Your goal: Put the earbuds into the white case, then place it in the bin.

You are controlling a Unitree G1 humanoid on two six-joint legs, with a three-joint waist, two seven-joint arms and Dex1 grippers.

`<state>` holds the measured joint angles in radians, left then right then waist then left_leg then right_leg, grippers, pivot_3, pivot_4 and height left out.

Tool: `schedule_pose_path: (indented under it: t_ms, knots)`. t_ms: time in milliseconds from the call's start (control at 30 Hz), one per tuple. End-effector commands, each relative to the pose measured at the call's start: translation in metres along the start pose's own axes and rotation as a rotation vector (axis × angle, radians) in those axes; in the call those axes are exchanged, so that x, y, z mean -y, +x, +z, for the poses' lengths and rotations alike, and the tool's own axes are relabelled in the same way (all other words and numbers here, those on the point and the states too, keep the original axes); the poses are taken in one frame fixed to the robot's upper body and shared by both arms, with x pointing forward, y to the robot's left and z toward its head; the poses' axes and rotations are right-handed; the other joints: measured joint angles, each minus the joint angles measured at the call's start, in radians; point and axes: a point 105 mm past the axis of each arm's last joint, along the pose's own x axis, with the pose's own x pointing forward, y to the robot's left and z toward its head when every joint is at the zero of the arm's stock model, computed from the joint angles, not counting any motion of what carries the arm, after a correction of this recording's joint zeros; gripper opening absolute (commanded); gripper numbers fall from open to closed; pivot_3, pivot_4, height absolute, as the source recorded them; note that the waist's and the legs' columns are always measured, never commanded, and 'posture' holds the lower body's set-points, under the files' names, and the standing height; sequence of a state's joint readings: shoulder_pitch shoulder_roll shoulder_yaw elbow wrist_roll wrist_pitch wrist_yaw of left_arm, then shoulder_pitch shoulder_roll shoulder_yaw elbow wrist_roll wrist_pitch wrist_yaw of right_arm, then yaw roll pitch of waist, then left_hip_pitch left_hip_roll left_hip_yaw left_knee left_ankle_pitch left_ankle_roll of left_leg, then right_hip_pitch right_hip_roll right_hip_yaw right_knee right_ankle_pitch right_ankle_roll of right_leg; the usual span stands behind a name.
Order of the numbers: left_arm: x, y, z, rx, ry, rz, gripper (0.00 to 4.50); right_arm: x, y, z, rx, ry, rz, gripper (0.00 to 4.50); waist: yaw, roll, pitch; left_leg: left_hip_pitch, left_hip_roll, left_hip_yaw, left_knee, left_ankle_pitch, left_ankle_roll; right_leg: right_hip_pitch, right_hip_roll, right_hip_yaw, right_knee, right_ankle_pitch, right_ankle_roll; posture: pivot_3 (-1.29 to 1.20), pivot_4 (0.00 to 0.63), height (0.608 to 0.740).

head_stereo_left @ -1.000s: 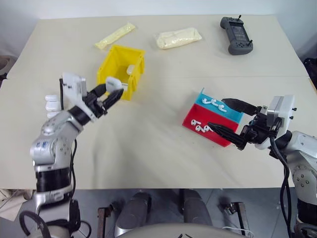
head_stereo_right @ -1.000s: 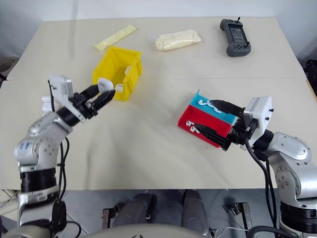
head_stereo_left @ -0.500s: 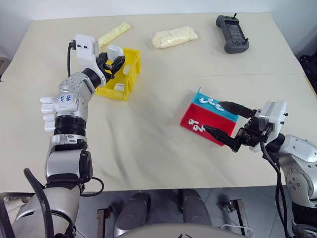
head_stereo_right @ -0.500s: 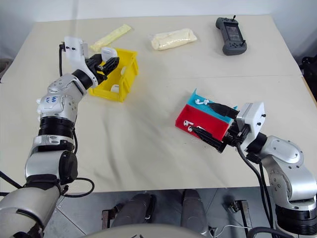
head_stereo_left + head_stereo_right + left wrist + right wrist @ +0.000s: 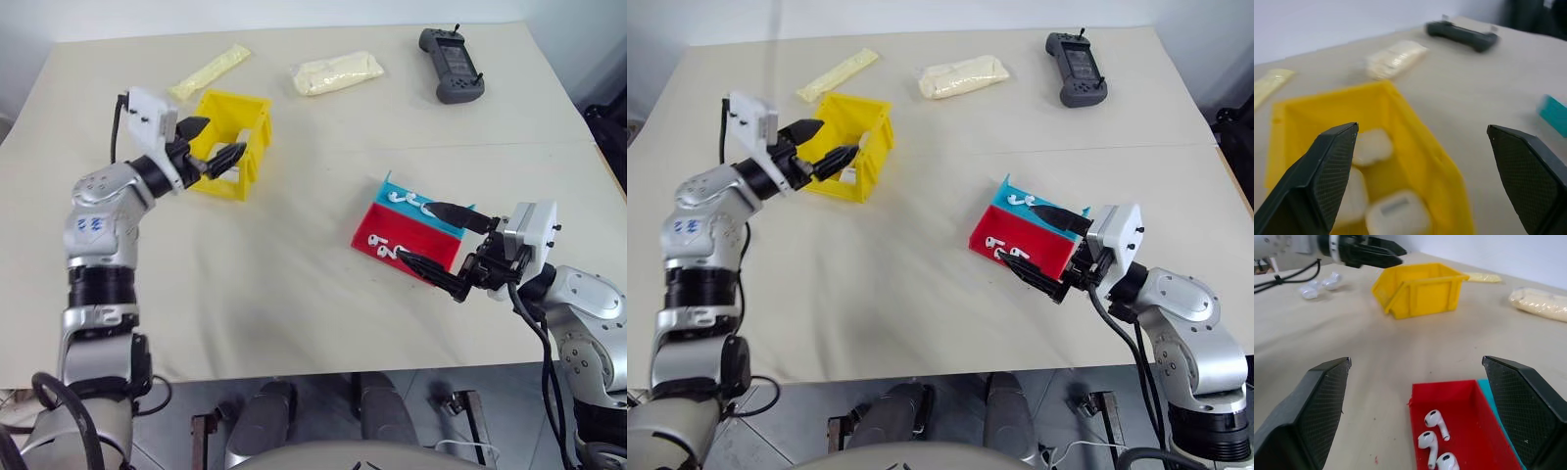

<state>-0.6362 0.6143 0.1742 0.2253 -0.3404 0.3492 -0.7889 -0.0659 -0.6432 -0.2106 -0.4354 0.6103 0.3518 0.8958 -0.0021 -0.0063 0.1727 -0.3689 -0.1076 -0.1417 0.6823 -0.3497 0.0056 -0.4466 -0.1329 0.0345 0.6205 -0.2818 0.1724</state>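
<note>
Left hand (image 5: 210,144) spread wide over bin (image 5: 238,108) rim.

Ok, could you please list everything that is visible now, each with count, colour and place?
bin: one, yellow, left far part of the table.
white cases: three, white, inside the bin.
tray: one, red and teal, right part of the table.
earbuds: several, white, in both tray halves.
spare cases: about two, white, on the table left of the bin in the right wrist view.
pouches: two, pale yellow, far edge.
handheld controller: one, dark grey, far right corner.
table: one, beige.
left gripper: black jaws open, over the bin.
right gripper: black jaws open, astride the tray.
</note>
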Motion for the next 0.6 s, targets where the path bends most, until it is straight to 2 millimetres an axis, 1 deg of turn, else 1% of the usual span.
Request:
schedule_pose_path:
  t_ms: [33,100,167,267,333,467,600]
  knots:
    - [0.016,-0.033,-0.007,-0.085,0.085,-0.111,4.48,-0.001,-0.002,0.004,-0.013,-0.04,0.055,4.5,-0.002,0.0,0.0,0.0,0.0,0.0,0.0,0.0,0.0,0.0,0.0,0.0,0.0,0.0,0.0,0.0,0.15,0.74]
    - [0.027,-0.055,-0.027,-0.163,0.08,-0.164,4.48,0.002,-0.004,0.0,-0.041,-0.057,0.065,4.5,-0.001,0.001,-0.001,0.001,0.0,0.0,-0.001,0.0,0.0,0.0,0.0,0.0,0.0,0.0,0.0,0.0,0.15,0.74]
    - [0.04,-0.07,-0.038,-0.206,0.087,-0.212,4.48,0.008,-0.006,-0.003,-0.057,-0.065,0.057,4.5,0.001,0.001,-0.001,0.001,0.0,0.0,-0.001,0.0,0.0,0.0,0.0,0.0,-0.001,0.0,0.0,0.0,0.15,0.74]
    - [0.061,-0.085,-0.05,-0.246,0.107,-0.288,4.48,0.014,-0.01,-0.007,-0.07,-0.064,0.048,4.5,0.014,0.001,0.0,0.0,0.0,0.0,-0.001,0.0,0.0,0.001,0.0,0.0,-0.002,0.0,-0.001,0.0,0.15,0.74]
    - [0.069,-0.086,-0.051,-0.226,0.112,-0.301,4.48,0.015,-0.011,-0.008,-0.072,-0.063,0.049,4.5,0.026,0.001,0.0,0.001,0.0,0.0,0.0,0.0,0.001,0.002,-0.001,0.0,-0.002,0.001,-0.002,0.0,0.15,0.74]
    - [0.081,-0.076,-0.044,-0.134,0.14,-0.304,4.48,0.018,-0.012,-0.007,-0.062,-0.073,0.04,4.5,0.03,0.001,-0.001,0.001,0.0,0.0,0.0,0.0,0.001,0.002,-0.001,0.0,-0.006,0.001,-0.002,0.0,0.15,0.74]
    - [0.082,-0.069,-0.041,-0.092,0.176,-0.298,4.48,0.019,-0.011,-0.006,-0.053,-0.078,0.035,4.5,0.026,0.001,-0.001,0.001,0.001,0.001,0.0,0.0,0.001,0.002,0.0,0.0,-0.006,0.001,-0.002,0.0,0.15,0.74]
